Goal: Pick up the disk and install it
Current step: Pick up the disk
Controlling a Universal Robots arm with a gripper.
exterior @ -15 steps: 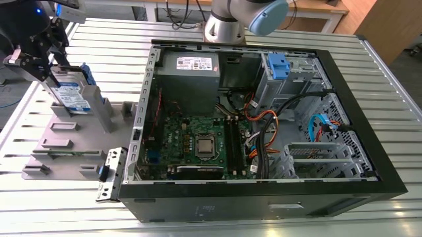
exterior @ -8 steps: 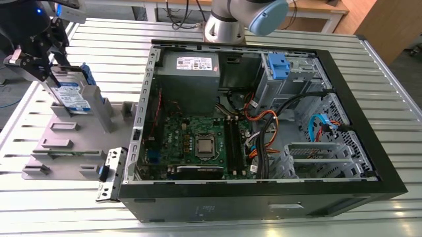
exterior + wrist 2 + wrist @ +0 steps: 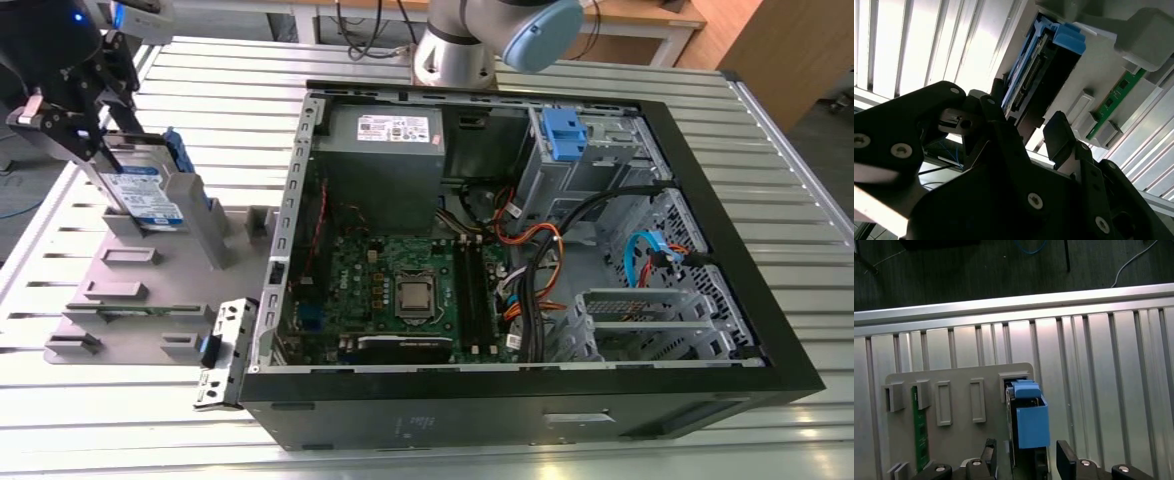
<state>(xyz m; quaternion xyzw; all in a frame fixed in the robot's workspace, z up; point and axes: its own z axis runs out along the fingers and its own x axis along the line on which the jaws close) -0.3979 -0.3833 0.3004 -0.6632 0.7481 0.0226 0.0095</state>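
Observation:
The disk [image 3: 144, 192], a silver drive with a white-and-blue label and a blue carrier frame, stands on edge in a slot of the grey holder plate [image 3: 120, 300] at the exterior view's left. My gripper [image 3: 83, 130] hangs over its upper end. In the first wrist view the disk [image 3: 1029, 415] rises between my two black fingers [image 3: 1066, 460]. In the second wrist view the disk [image 3: 1046, 65] runs away from my gripper [image 3: 1026, 117], with a narrow light gap beside one finger pad. The gripper is open and straddles the disk's near end.
The open computer case [image 3: 534, 250] lies to the exterior view's right of the holder, with a motherboard, cables and a blue drive bay [image 3: 561, 135] at its far corner. A green memory stick [image 3: 919, 430] stands in another holder slot. The slatted metal table [image 3: 787, 200] ends near the holder.

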